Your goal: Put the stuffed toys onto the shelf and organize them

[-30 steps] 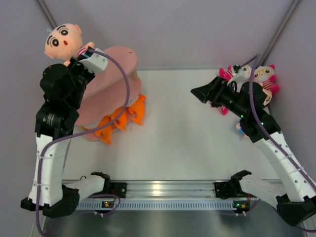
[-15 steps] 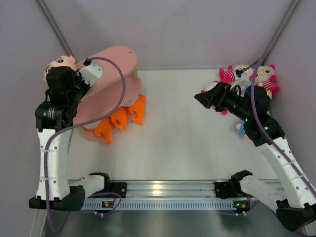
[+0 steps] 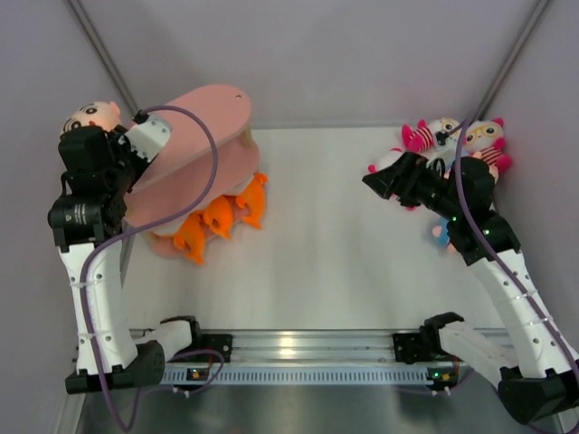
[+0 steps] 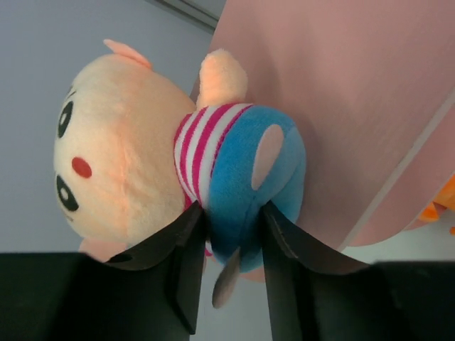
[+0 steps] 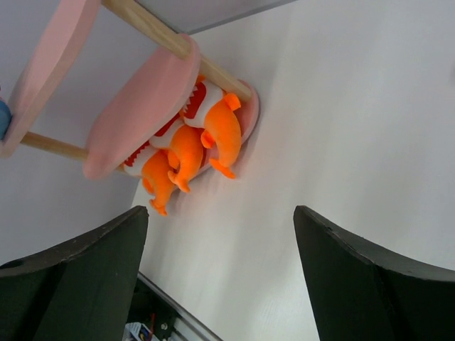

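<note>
A peach-headed boy doll [image 4: 135, 163] in a striped shirt and blue pants lies sideways against the left end of the pink shelf [image 4: 355, 92]. My left gripper [image 4: 233, 213] is partly open around its blue pants, one finger on each side. From above, only the doll's head [image 3: 90, 116] shows past my left wrist, beside the shelf's top board [image 3: 194, 136]. Two white, pink-eared dolls [image 3: 484, 136] [image 3: 432, 134] sit in the back right corner. My right gripper [image 3: 375, 176] hangs open and empty just left of them, above the table [image 5: 220, 227].
Three orange plush animals [image 3: 222, 215] lie on the shelf's lowest board, also visible in the right wrist view [image 5: 192, 142]. A bit of blue and pink plush [image 3: 441, 233] peeks out beneath my right arm. Grey walls close in behind and on both sides.
My left arm has carried the boy doll down and to the left, from high over the shelf to its left end. My right gripper drifted slightly right and opened wider.
</note>
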